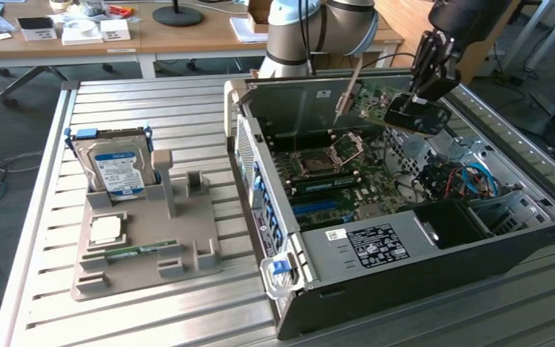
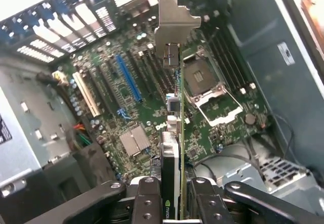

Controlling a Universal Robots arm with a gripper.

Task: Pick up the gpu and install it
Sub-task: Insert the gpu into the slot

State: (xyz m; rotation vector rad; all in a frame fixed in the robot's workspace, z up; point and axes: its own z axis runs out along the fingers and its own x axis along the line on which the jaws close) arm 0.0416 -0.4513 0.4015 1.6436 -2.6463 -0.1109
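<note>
The gpu (image 1: 372,106) hangs tilted in the air above the open computer case (image 1: 422,267), over the far part of the motherboard (image 1: 350,184). My gripper (image 1: 415,103) is shut on the card's end toward the exterior view's right. Its silver bracket (image 1: 347,92) points toward the case's back wall. In the wrist view I see the gpu (image 2: 174,133) edge-on, clamped between my two fingers (image 2: 148,199), with my gripper (image 2: 173,206) shut on it. The bracket (image 2: 175,19) is at the card's far end. Below lie the motherboard (image 2: 109,64), a blue slot (image 2: 128,78) and the open processor socket (image 2: 202,77).
On the slatted table at the exterior view's left, a grey holder (image 1: 142,249) carries a silver hard drive (image 1: 113,168), a processor chip (image 1: 107,229) and a green memory stick (image 1: 139,251). Coloured cables (image 1: 465,181) and a black drive cage (image 1: 446,220) fill the case's right end.
</note>
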